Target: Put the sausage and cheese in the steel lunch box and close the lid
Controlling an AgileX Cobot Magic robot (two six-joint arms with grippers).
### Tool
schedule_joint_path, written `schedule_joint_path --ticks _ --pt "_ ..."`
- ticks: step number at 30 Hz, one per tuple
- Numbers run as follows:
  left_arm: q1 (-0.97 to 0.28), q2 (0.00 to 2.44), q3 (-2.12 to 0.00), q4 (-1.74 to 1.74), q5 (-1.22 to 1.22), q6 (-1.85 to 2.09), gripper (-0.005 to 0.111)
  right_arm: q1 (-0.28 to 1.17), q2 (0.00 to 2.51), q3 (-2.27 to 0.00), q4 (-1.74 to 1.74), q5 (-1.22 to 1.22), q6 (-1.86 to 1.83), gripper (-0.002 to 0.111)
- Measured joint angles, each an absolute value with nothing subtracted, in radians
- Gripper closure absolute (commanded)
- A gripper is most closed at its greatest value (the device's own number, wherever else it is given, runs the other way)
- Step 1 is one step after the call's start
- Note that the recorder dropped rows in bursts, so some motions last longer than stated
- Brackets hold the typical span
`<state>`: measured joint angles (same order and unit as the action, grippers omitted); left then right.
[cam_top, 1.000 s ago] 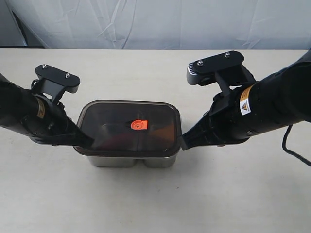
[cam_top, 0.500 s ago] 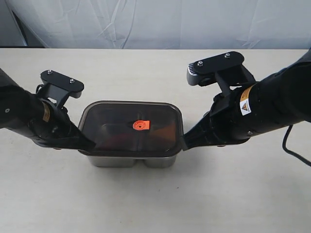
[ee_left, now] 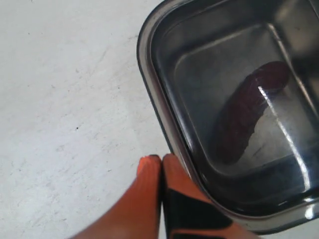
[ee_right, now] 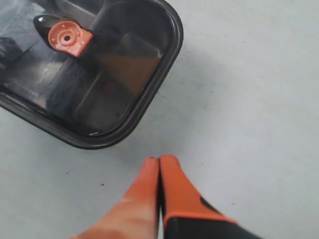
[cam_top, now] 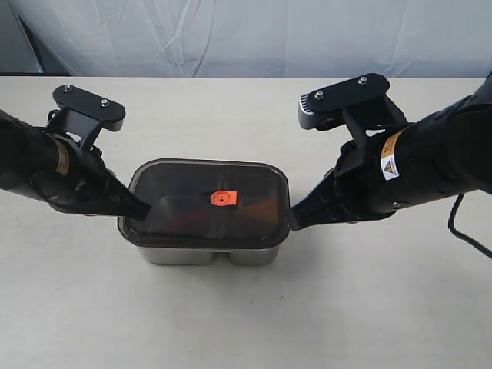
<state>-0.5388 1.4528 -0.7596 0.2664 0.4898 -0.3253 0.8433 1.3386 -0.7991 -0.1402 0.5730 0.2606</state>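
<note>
Both closed, left end effector [cam_top: 144, 207] shifted along lid [cam_top: 192, 192], right end effector [cam_top: 290, 224] beside it

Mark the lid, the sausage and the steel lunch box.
lid [cam_top: 181, 188], exterior view, dark top surface
sausage [ee_left: 249, 112], left wrist view, middle of its body
steel lunch box [cam_top: 184, 255], exterior view, front wall

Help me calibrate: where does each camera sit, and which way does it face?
Exterior: off the arms, looking down at the steel lunch box, lid on, on the table; left arm and right arm show, left claw and right claw flanking it.
Left wrist: on the left arm, looking past its shut claw at a lid corner, sausage beneath.
Right wrist: on the right arm, looking past its shut claw at the lid's orange tab.
Shared: all show the lid.
</note>
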Motion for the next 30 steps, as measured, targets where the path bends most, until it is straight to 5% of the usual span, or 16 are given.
schedule_joint_path --ticks 30 --pt "-0.539 1.542 -0.762 0.105 0.372 -0.186 0.106 0.843 1.649 -0.909 -0.074 0.175 0.27 0.108"
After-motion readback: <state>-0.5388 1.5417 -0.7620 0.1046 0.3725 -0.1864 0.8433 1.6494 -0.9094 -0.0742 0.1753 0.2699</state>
